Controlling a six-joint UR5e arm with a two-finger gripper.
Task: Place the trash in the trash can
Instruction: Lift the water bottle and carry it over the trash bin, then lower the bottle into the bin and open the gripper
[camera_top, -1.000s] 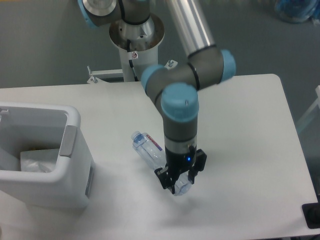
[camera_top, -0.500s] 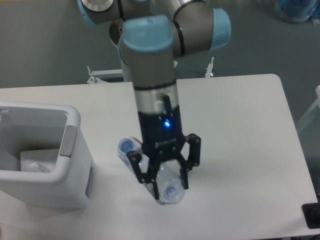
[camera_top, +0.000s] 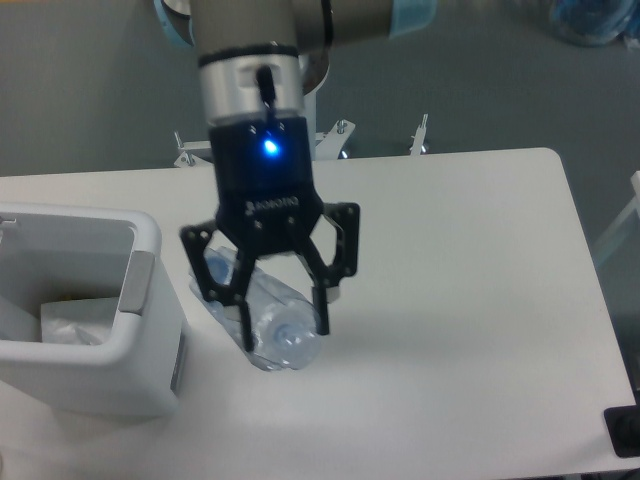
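The crushed clear plastic bottle (camera_top: 268, 322) hangs above the white table (camera_top: 470, 290), clamped between the fingers of the black two-finger gripper (camera_top: 283, 325), just right of the boxy white-grey plastic bin (camera_top: 140, 330). The crumpled clear wrapper (camera_top: 70, 325) already lies inside. The carry is under way; next the bottle needs moving left over the rim, then releasing. Grey floor lies beyond the table.

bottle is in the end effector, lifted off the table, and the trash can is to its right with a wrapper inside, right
Not quite. The camera view shows the trash can to the left of the bottle, not the right. The rest holds: the end effector grips the lifted bottle, and a wrapper lies inside.
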